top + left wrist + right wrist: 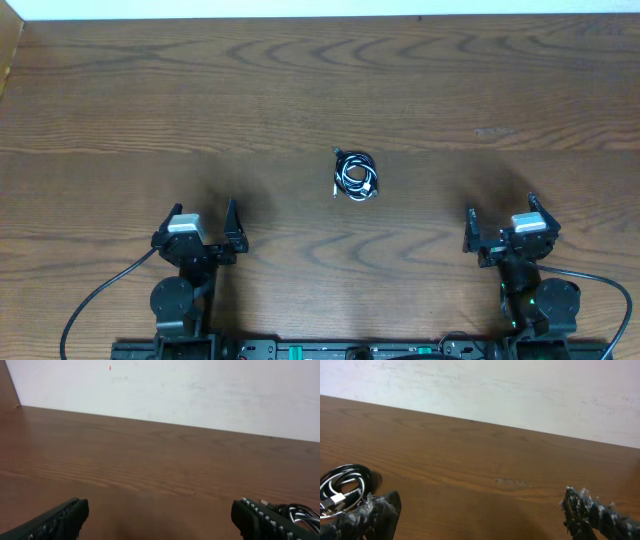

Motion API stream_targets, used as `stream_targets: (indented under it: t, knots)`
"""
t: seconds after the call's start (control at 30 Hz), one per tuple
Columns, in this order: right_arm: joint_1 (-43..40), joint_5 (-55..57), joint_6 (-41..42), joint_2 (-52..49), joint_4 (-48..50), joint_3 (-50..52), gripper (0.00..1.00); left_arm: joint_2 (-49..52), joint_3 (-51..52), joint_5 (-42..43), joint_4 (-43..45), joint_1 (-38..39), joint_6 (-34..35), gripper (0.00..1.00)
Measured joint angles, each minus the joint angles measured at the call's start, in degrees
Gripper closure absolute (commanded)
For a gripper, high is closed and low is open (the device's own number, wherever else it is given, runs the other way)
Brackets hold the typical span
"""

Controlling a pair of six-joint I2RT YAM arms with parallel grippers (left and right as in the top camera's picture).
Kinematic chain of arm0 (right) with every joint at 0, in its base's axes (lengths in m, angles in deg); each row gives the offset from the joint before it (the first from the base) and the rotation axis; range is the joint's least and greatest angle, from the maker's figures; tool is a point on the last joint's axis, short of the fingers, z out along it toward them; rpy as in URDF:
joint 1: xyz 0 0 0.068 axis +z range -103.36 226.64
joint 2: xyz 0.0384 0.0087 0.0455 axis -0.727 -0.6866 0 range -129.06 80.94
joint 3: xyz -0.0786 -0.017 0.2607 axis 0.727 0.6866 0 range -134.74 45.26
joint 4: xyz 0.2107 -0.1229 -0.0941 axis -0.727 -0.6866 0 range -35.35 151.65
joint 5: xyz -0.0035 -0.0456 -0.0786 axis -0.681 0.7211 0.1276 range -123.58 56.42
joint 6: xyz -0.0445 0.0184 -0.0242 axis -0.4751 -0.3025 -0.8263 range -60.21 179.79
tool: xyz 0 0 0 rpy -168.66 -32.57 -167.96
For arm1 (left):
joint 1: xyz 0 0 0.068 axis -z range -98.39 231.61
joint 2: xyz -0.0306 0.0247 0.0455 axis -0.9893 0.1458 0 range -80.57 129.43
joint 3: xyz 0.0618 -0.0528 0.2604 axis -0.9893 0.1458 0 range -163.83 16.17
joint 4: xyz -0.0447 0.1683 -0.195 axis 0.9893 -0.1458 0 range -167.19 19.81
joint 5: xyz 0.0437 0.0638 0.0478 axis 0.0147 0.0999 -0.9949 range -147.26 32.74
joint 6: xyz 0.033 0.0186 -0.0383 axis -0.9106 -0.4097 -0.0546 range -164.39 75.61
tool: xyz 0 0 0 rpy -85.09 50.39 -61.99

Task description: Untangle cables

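The cables lie as one small coiled bundle of black and white cords in the middle of the wooden table. My left gripper rests near the front left, open and empty, well away from the bundle. My right gripper rests near the front right, also open and empty. In the left wrist view the cables peek out behind the right fingertip. From the right wrist the cables show at the far left, beyond the left fingertip.
A white wall runs along the table's far edge. Thick black arm cables loop at the front left and front right by the arm bases.
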Motion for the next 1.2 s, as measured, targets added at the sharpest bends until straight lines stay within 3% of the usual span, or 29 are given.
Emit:
stream_targets:
  t: [0.2,0.43,0.57,0.8,0.97,1.2]
  knots:
    - [0.0,-0.02,0.0,0.0,-0.02,0.0,0.01,6.34,-3.69,0.24,-3.91,0.0,1.9,0.04]
    - [0.02,-0.02,0.02,-0.02,-0.02,0.0,0.01,22.47,-20.0,0.42,-11.34,0.0,2.82,0.04]
    - [0.02,0.0,0.0,-0.04,0.0,0.0,0.01,30.84,-29.22,0.44,-17.51,-0.02,2.84,0.04]
    - [0.02,-0.02,0.0,-0.02,0.0,0.0,0.01,43.32,-44.81,0.44,-36.94,-0.04,3.52,0.04]
    - [0.02,0.0,0.0,-0.04,0.0,0.0,0.01,47.41,-47.58,0.66,-45.13,-0.04,8.92,0.04]
    - [0.02,-0.02,0.0,-0.02,0.0,0.0,0.01,47.89,-47.58,6.49,-47.65,-0.04,11.93,0.04]
